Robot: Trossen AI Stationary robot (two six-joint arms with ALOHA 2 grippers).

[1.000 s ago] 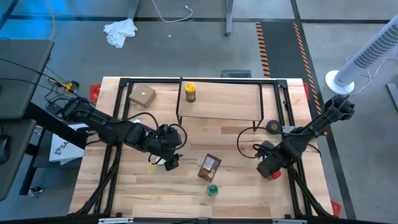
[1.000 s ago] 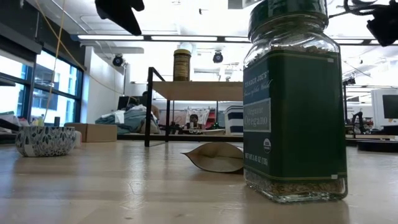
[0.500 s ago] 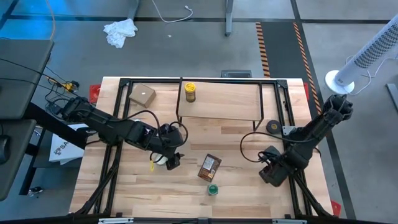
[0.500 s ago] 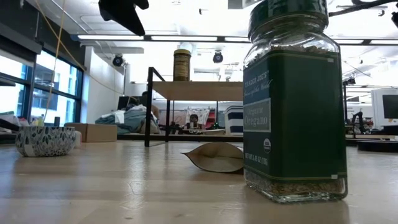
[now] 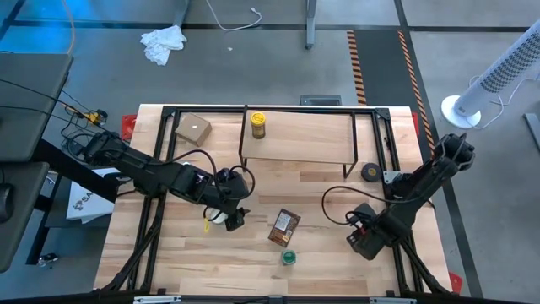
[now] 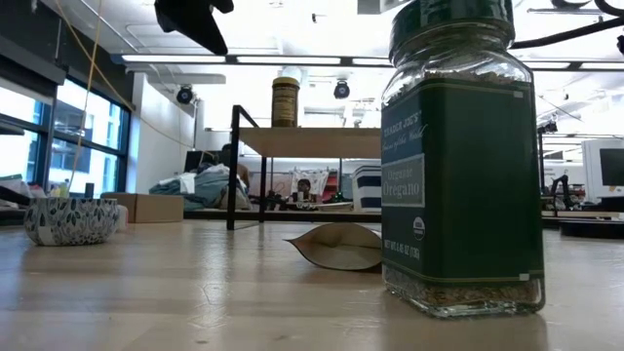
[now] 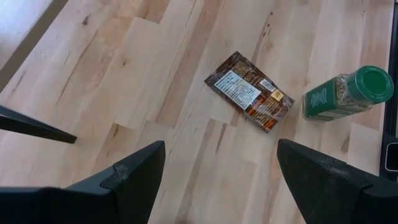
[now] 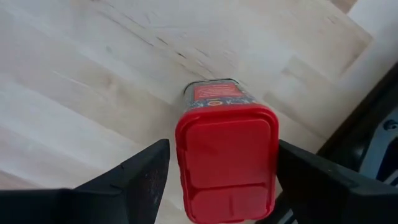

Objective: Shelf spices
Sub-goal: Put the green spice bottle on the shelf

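While the right gripper (image 8: pixel 217 180) straddles the red-lidded container (image 8: pixel 227 158), nothing is clenched.
Left gripper (image 7: pixel 217 180), fingers spread, hovers near the brown packet (image 7: pixel 249 91).

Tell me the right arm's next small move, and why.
Probably close the right gripper on the red-lidded container. In the right wrist view the container stands upright on the table between the open fingers, with gaps on both sides, so nothing is gripped yet. The shelf holds only the yellow-lidded jar, leaving room.
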